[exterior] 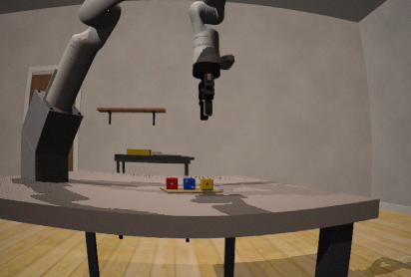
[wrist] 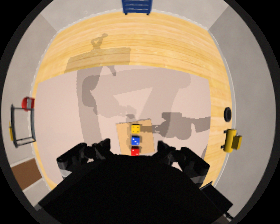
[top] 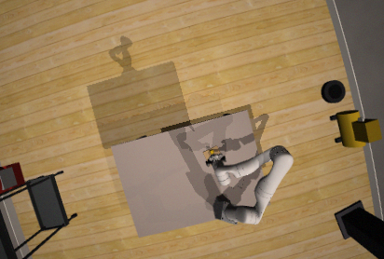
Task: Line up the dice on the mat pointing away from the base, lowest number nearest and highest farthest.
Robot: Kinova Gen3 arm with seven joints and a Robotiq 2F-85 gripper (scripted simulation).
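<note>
Tan mat (top: 206,156) (exterior: 175,190) (wrist: 123,138), one, lying on the pale table (top: 158,194) (exterior: 299,204) (wrist: 56,117); seen from the top, it is largely hidden under the open gripper (top: 214,158) (exterior: 205,117) (wrist: 135,146), with the yellow die (top: 212,152) (exterior: 206,183) (wrist: 135,128) just showing past the fingers. Arm (top: 275,175) (exterior: 70,70), pale grey, bent out to one side of the mat, its dark base (top: 221,208) (exterior: 52,142) standing on the table apart from the mat. Exterior view: three dice in a row on the mat, the red die (exterior: 172,183) (wrist: 135,151) nearest the base, the blue die (exterior: 189,183) (wrist: 135,140) between, the yellow farthest, small gaps separating them. Gripper, black, pointing down, hanging well above the mat and touching neither it nor the dice. Wooden wall shelf (exterior: 131,110), one, on the wall beyond the mat; dark bench (exterior: 155,158) with a yellow item on top, below the shelf. Wrist view: fingers spread wide, one to either side of the mat, nothing pinched between them; the same three dice form a nearly straight row within the mat's outline, their upper pips too small to read surely.
</note>
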